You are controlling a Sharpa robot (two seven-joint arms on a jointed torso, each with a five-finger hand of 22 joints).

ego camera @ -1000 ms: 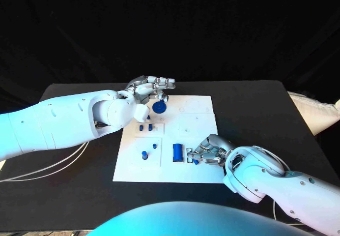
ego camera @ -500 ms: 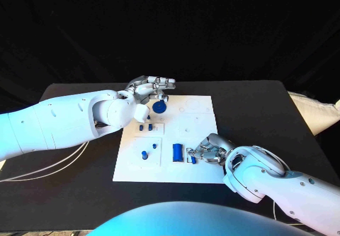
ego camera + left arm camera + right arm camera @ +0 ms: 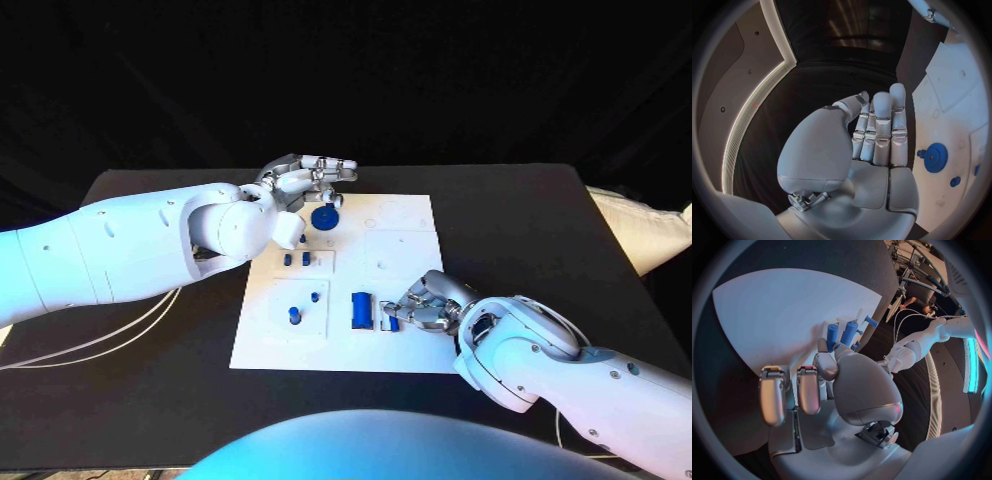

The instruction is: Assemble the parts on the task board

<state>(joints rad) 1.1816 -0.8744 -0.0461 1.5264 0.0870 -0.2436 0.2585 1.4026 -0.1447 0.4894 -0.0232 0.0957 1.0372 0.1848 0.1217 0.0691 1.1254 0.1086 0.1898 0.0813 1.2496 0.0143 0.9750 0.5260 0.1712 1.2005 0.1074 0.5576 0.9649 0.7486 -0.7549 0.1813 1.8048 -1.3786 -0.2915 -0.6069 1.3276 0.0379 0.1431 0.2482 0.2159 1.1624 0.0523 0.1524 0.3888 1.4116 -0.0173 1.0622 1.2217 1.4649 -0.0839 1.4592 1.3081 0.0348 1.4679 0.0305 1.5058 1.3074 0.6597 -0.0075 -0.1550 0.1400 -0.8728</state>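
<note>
A black table (image 3: 159, 370) stands against a dark backdrop. White cables (image 3: 87, 345) lie on its left side.

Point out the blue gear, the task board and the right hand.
Blue gear (image 3: 936, 157): left wrist view, its toothed face.
Task board (image 3: 404, 215): head view, bare far corner.
Right hand (image 3: 426, 303): head view, its knuckles.

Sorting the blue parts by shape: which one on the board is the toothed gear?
The blue gear, at the board's far end beside the left hand: round and toothed, unlike the long blue block.
</note>
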